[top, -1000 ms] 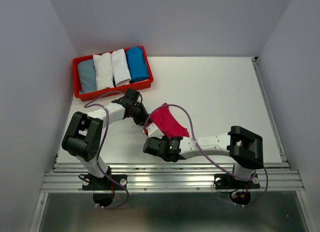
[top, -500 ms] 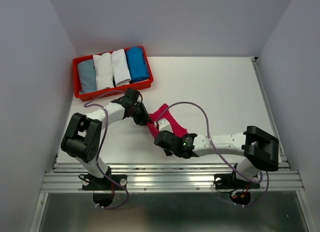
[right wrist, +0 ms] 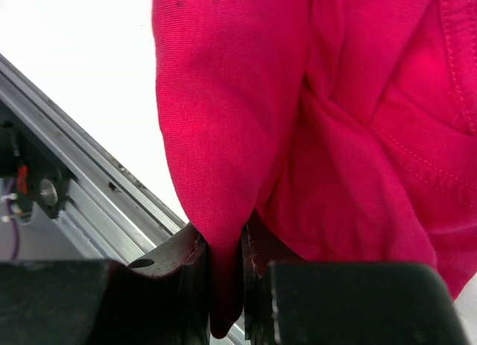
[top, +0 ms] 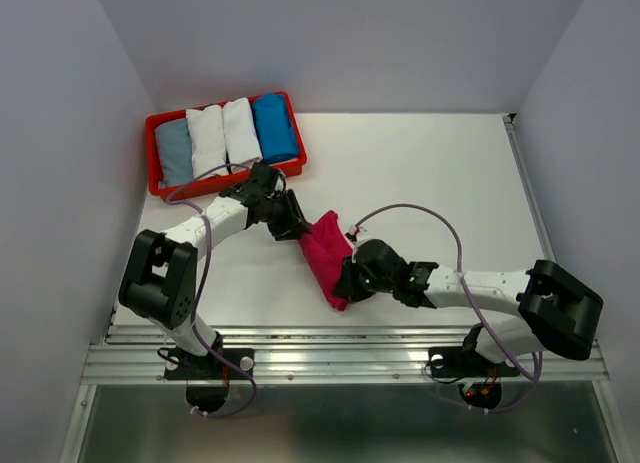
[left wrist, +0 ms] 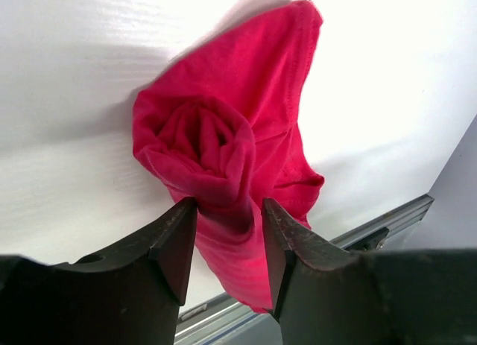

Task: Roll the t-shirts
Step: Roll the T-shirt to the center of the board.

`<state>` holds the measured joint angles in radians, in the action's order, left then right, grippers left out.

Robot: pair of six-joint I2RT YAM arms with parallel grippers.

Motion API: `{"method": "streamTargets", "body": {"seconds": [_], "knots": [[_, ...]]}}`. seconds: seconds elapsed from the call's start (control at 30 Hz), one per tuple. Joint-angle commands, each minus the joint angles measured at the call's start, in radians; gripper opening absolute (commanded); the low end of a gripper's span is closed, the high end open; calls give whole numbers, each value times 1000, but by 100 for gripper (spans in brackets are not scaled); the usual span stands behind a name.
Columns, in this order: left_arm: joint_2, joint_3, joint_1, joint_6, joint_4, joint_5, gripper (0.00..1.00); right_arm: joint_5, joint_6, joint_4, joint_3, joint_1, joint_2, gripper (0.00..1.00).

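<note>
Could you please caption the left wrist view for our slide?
Left end effector straddling the rolled end of the magenta t-shirt on the table.

Rolled pink t-shirt (left wrist: 216, 147) between parted jaws

Left tool (left wrist: 227, 208) wider; right tool (right wrist: 224, 248) tighter

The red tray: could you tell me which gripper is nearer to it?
Left. The left gripper is beside the tray, at the pink tee's far end; the right gripper holds its near end.
</note>
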<state>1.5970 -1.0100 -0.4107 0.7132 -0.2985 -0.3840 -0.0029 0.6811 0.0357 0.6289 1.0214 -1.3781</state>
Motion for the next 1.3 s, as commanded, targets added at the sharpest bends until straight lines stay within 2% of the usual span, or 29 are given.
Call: {"method": "streamTargets", "body": {"seconds": [0.0,0.17,0.27,0.37,0.4,0.5,0.6,0.97,1.27], "knots": [[-68,-82,1,-46,-48,39,54,-198,80,168,-58,-81,22,1],[-89,-102,1,-64,-71,51,54,-285,139,256,-115,-124,16,1],[-100,-93,0,-69,-67,48,51,-310,166,286,-144,-148,14,1],[-104,-79,-11,-75,-56,37,41,-344,198,323,-173,-164,14,1],[-104,-75,-17,-81,-56,36,30,-357,204,329,-181,-179,14,1],[-100,-59,-39,-90,-44,22,11,-382,235,368,-213,-208,20,1],[-88,-39,-56,-92,-21,4,0,-385,250,385,-236,-218,24,1],[16,-84,-126,-100,39,-52,0,-447,347,519,-328,-283,34,1],[141,-157,-142,-115,64,-52,0,-474,373,546,-368,-333,39,1]]}}
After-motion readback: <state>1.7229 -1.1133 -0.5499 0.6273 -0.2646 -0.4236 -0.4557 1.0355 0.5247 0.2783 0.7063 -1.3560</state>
